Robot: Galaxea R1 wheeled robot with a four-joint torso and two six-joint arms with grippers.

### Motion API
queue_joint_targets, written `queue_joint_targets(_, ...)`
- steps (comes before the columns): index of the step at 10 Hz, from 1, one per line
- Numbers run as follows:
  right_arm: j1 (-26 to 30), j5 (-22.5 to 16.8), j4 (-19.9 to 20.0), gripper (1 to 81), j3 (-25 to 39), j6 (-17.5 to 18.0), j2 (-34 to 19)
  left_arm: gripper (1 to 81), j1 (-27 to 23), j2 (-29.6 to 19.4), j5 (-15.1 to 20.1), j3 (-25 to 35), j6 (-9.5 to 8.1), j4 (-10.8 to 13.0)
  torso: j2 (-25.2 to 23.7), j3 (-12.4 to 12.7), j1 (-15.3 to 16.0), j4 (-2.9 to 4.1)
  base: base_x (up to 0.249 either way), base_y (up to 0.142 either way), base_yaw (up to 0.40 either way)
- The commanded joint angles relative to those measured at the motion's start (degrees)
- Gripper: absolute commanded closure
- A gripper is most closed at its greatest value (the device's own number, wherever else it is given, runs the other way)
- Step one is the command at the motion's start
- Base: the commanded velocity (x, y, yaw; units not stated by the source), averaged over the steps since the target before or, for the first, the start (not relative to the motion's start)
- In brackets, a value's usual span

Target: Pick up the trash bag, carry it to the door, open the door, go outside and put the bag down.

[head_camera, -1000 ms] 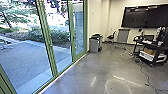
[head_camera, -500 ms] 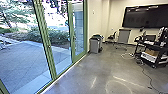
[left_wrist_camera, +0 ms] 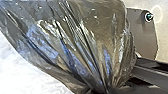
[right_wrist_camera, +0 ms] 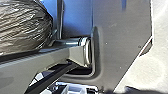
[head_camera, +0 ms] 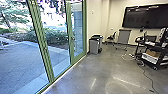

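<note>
as the robot is facing the green-framed door (head_camera: pixel 70 32) from indoors, its left hand (left_wrist_camera: pixel 106 90) is grasping the trash bag (left_wrist_camera: pixel 75 37) by the neck, inside that door; the right hand's state cannot be told. slow driving should be limiting swing.

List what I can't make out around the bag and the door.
- Trash bag, left wrist view: gathered end cut off by the bottom edge, wide part by the top edge; contents hidden by dark, shiny folds.
- Same bag, right wrist view: cut off by the left edge.
- Green-framed door, head view: latch too small to tell if locked.
- Black cable, head view: far end cut off by the bottom edge.
</note>
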Motion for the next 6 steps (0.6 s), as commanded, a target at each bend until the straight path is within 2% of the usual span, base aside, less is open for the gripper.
queue_joint_targets(1, 2.8, -3.4, -0.2, 1.0, 0.1, -0.2, 0.1, 81.1, -2.9, -0.3, 3.8, 0.0, 0.48, 0.4, 0.0, 0.0, 0.0, 0.00, 0.184, 0.000, 0.000)
queue_joint_targets(6, 3.0, -3.5, -0.2, 1.0, 0.1, -0.2, 0.1, 81.1, -2.9, -0.4, 3.8, 0.0, 0.48, 0.4, 0.0, 0.0, 0.0, 0.00, 0.184, 0.000, 0.000)
